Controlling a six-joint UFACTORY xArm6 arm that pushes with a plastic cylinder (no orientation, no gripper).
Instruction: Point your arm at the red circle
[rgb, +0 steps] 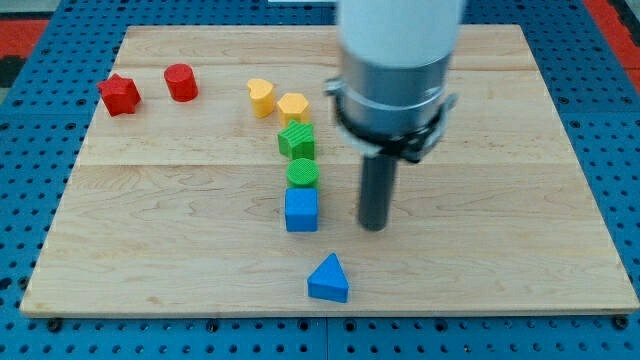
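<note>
Red star (119, 95), yellow heart (261, 97), blue cube (301, 210), blue triangle (329, 279)

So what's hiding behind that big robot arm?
Wooden board, coloured blocks and blue pegboard show around the arm. The arm covers the board's top middle, so anything there can't be seen. My tip sits right of the blue cube, far from the red circle.

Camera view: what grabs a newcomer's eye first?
The big arm housing fills the top centre, its dark rod ending at my tip, right of the blue cube. A column of coloured blocks runs down the middle. The red circle sits far off at top left.
</note>
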